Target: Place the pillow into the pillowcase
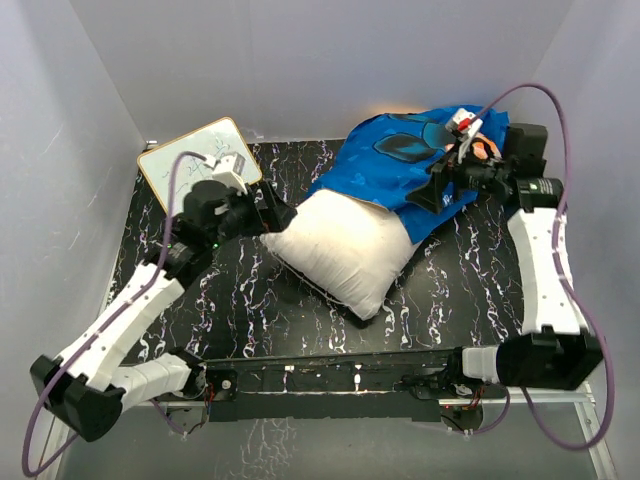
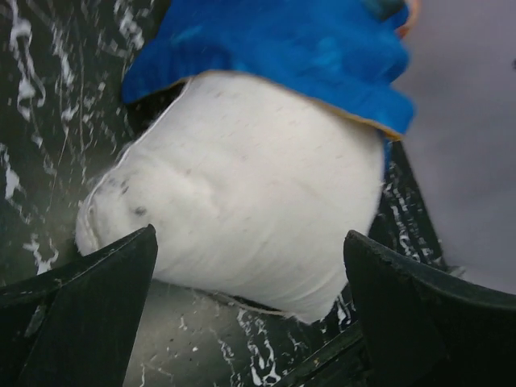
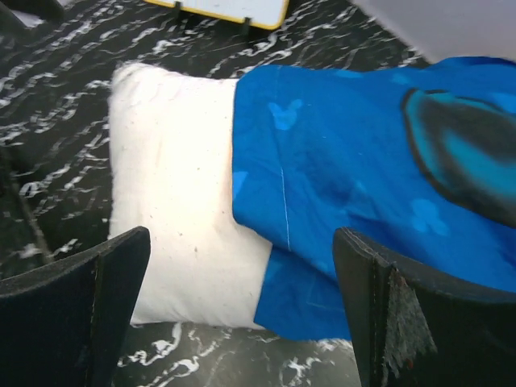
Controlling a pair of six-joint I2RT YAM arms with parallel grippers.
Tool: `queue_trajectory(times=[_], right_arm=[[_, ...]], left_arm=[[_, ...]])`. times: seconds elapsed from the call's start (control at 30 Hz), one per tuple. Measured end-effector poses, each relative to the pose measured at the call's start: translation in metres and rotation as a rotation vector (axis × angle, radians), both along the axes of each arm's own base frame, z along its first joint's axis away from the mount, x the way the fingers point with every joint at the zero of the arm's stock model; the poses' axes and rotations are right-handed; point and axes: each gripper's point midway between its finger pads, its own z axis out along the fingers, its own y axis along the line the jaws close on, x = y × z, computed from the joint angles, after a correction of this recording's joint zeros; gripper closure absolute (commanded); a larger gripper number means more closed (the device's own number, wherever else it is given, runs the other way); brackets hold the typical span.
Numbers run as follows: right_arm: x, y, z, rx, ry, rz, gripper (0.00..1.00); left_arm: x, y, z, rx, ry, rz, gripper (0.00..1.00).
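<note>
Black marbled table (image 1: pixel 450 290), pillow (image 1: pixel 340 250) lying diagonally, far-right end inside blue pillowcase (image 1: pixel 400 160), left pincer (image 2: pixel 250 238) spread, right pincer (image 3: pixel 242 234) spread

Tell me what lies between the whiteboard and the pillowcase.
Bare black marbled table, the left gripper and the pillow's bare end, seen in the top view, separate the whiteboard and the pillowcase.

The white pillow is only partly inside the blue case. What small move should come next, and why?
Probably the left gripper should ease forward and push the plump white fabric pillow deeper into the blue printed cloth pillowcase. Roughly half the pillow lies bare outside the opening. The left gripper is open and faces that bare end. The right gripper is open too, holding nothing.
</note>
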Motion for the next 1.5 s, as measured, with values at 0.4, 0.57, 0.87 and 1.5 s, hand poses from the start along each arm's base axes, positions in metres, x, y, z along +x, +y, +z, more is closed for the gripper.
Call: queue_trajectory(times=[0.4,0.57,0.87,1.5], right_arm=[[-0.013,-0.035,-0.104,-0.201,0.131,-0.185,0.13],[-0.004,-0.032,-0.151,-0.261,0.258,-0.211,0.35],[0.013,-0.020,-0.159,-0.273,0.262,-0.176,0.92],[0.041,0.097,0.157,0.302,-0.262,0.331,0.84]], left_arm=[[-0.074,-0.125,0.043,0.250,-0.321,-0.553,0.03],[-0.062,-0.167,-0.049,0.588,-0.300,-0.679,0.03],[-0.015,-0.166,-0.112,0.918,-0.299,-0.563,0.87],[0.117,-0.114,0.098,-0.110,-0.266,-0.137,0.94]])
